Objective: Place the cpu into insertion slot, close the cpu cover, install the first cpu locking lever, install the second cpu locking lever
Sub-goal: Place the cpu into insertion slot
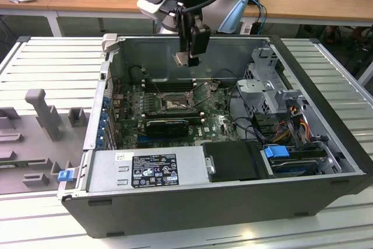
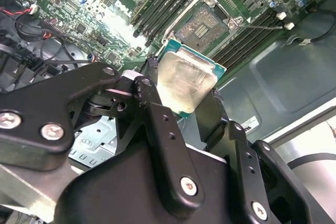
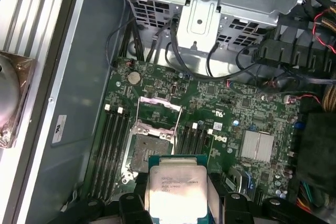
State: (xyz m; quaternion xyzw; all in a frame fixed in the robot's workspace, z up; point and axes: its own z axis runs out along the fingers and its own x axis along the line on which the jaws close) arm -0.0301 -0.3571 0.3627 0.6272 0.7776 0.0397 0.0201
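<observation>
The gripper (image 2: 181, 95) is hanging inside the open computer case (image 1: 233, 202), its jaws pressing in on opposite edges of the cpu (image 2: 185, 74) and holding it flat. The chip is hovering clear above the motherboard (image 3: 236, 108), apart from the bare insertion slot (image 3: 148, 149), whose cpu cover (image 3: 159, 109) is sitting swung back off it.

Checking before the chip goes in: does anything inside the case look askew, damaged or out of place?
Nothing stands out. The end effector holds the cpu by its edges above the board. The insertion slot is bare, with the cpu cover swung open beside it. No damage shows.
</observation>
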